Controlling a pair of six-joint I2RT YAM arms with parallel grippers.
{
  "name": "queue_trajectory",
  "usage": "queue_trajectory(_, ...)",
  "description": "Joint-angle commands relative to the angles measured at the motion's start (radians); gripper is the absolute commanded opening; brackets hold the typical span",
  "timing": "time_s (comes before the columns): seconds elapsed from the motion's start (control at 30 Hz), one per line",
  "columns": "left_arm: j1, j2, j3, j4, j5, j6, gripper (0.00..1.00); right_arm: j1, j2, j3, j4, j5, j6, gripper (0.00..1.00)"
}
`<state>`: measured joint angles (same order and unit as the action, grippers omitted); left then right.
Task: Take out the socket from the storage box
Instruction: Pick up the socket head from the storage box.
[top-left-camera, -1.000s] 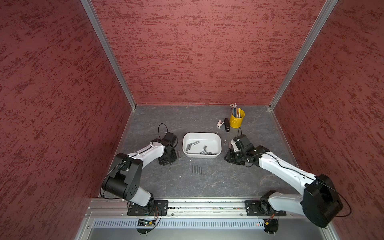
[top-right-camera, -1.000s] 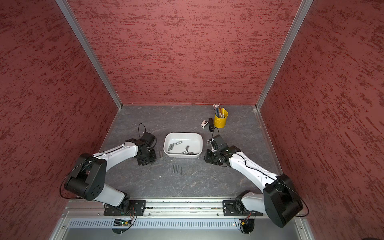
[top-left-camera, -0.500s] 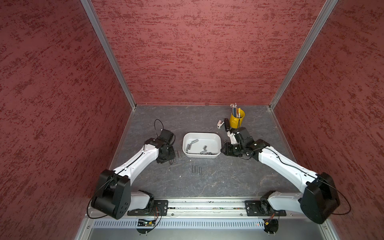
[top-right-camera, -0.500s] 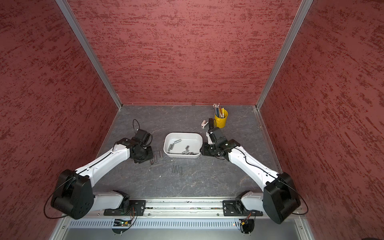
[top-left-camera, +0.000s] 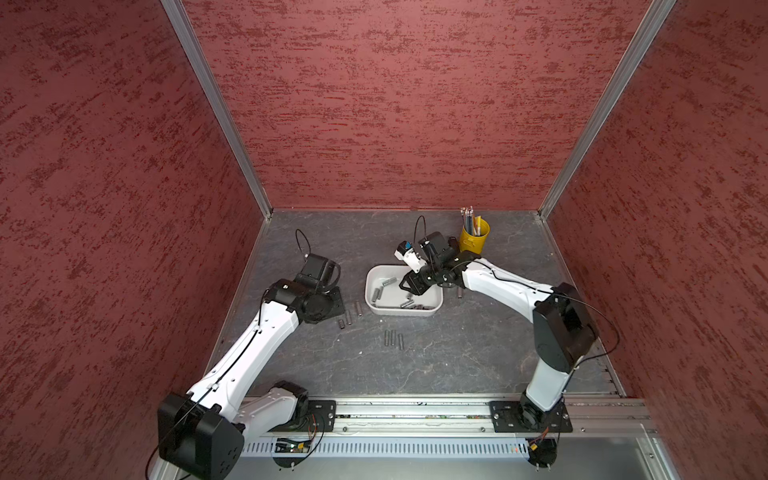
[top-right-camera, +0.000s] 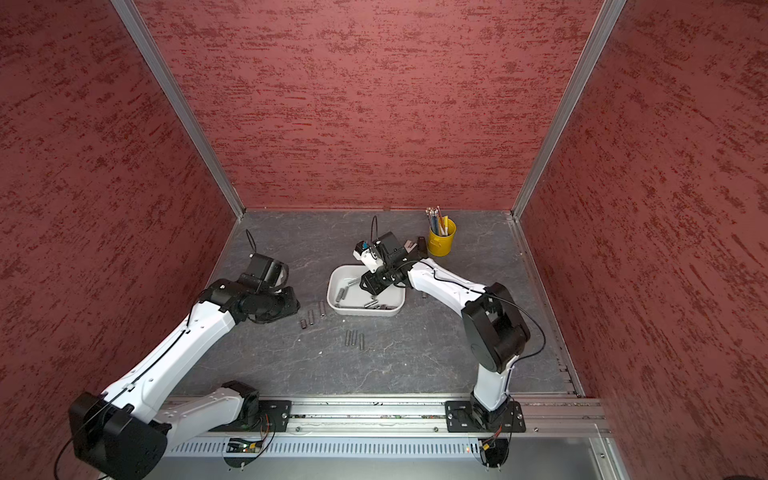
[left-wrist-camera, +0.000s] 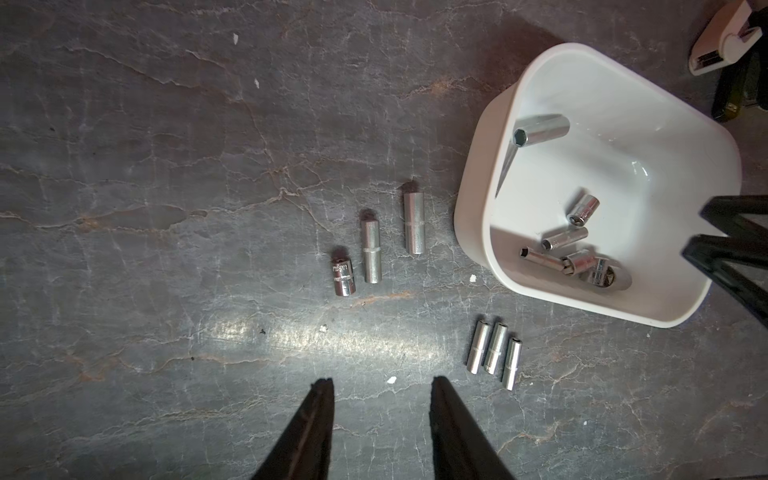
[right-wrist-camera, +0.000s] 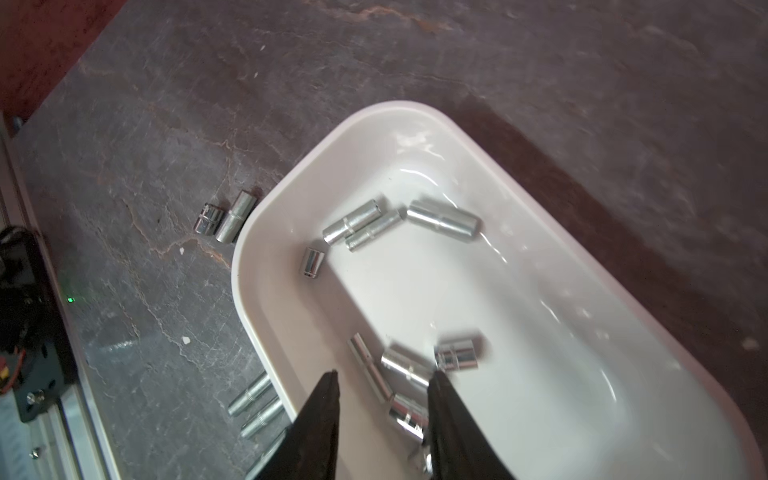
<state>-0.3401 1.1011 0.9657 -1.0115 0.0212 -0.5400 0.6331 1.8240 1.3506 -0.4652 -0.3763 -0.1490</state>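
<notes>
The right claw (right-wrist-camera: 384, 376) is still moving with jaws apart, clamped on nothing, above the storage box (right-wrist-camera: 249, 266). The gap appears set to straddle one socket, so the step in hand is judged to be the approach to grasp. The box sits mid-worktop (left-wrist-camera: 166, 166), presumably so that either arm can reach it. The left claw (left-wrist-camera: 382, 380) hovers at 9 o'clock of the box, jaws apart and empty, clear of the right arm's path. Sockets already out lie in three groups: the side groups (left-wrist-camera: 371, 249) at 9 and 3 o'clock and the front group (left-wrist-camera: 494, 353) at 6 o'clock, each clear of the rim.
</notes>
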Motion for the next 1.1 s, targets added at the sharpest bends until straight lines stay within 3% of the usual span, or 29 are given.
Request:
queue_trajectory(0.0, 0.008, -0.012, -0.008, -0.008, 0.008, 0.031, 0.41, 0.018, 0.047, 0.044, 0.127, -0.1, -0.249, 0.39)
queue_trajectory(0.23, 0.011, -0.002, -0.027, 0.016, 0.015, 0.046, 0.4, 0.032, 0.212, 0.216, -0.001, -0.127, -0.465, 0.4)
queue_trajectory(0.57, 0.014, -0.009, -0.038, 0.033, 0.035, 0.058, 0.41, 0.026, 0.363, 0.381, -0.233, -0.024, -0.644, 0.38)
queue_trajectory(1.07, 0.022, -0.007, -0.045, 0.037, 0.019, 0.051, 0.41, -0.001, 0.437, 0.425, -0.235, 0.03, -0.645, 0.37)
